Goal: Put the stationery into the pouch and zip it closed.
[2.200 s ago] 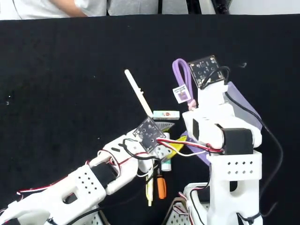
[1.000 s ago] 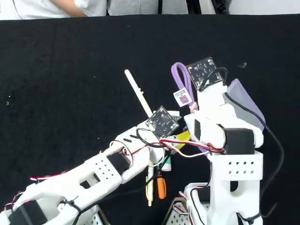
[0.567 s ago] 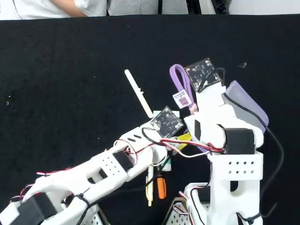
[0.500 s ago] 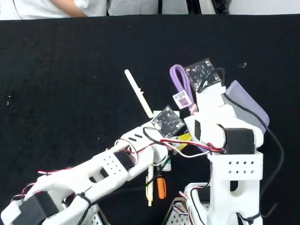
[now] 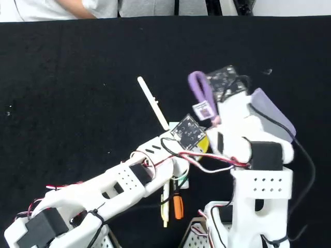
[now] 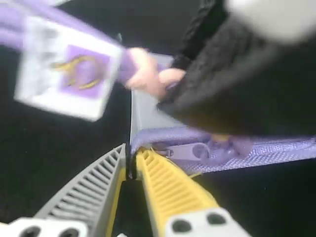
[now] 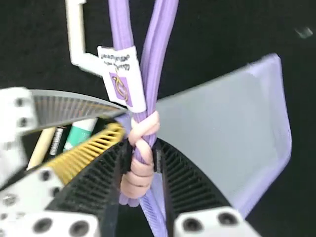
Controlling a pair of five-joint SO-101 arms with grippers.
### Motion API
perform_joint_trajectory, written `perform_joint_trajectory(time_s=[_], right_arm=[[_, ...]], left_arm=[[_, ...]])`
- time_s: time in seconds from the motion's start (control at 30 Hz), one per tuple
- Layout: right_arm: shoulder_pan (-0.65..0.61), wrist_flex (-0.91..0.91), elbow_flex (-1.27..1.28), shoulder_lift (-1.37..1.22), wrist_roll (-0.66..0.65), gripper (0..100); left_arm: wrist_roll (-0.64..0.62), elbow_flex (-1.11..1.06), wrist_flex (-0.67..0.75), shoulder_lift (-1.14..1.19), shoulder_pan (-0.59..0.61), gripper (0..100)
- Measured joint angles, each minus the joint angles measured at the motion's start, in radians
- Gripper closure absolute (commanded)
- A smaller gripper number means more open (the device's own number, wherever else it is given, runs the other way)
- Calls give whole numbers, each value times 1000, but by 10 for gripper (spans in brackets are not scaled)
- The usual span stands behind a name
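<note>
The lilac pouch (image 5: 270,111) hangs above the table beside the right arm, its grey side (image 7: 222,123) turned up. My right gripper (image 7: 140,150) is shut on the pink-wrapped base of the pouch's purple strap (image 5: 199,90), which carries a white tag (image 5: 203,109). My left gripper (image 6: 130,159) has its grey and yellow fingers closed on the pouch's end, close to the zipper pull (image 6: 200,149). Stationery lies on the cloth: a white stick (image 5: 152,103), a yellow pen (image 5: 165,205) and an orange marker (image 5: 177,205).
Black cloth (image 5: 77,77) covers the whole table. The right arm's white base (image 5: 258,206) stands at the front edge, right beside the pens. The left arm's body (image 5: 103,196) stretches from the front left corner across to the middle.
My left arm has stretched forward and right, bringing its gripper from above the pens to the pouch's end. The right arm and the strap shifted only slightly.
</note>
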State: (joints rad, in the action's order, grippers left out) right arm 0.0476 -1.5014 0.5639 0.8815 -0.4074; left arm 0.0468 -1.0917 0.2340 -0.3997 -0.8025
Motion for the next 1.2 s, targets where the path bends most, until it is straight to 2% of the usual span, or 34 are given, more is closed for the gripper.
perform_joint_trajectory(time_s=[0.17,0.5,0.7,1.2], right_arm=[[124,0,-15,0,3,987],[272,0,-46,0,-38,987],[400,0,-69,0,-80,987],[591,0,-107,0,-140,987]], left_arm=[[0,-23,48,0,48,972],[9,-37,51,0,170,973],[86,-37,51,0,173,973],[97,-37,52,0,176,973]])
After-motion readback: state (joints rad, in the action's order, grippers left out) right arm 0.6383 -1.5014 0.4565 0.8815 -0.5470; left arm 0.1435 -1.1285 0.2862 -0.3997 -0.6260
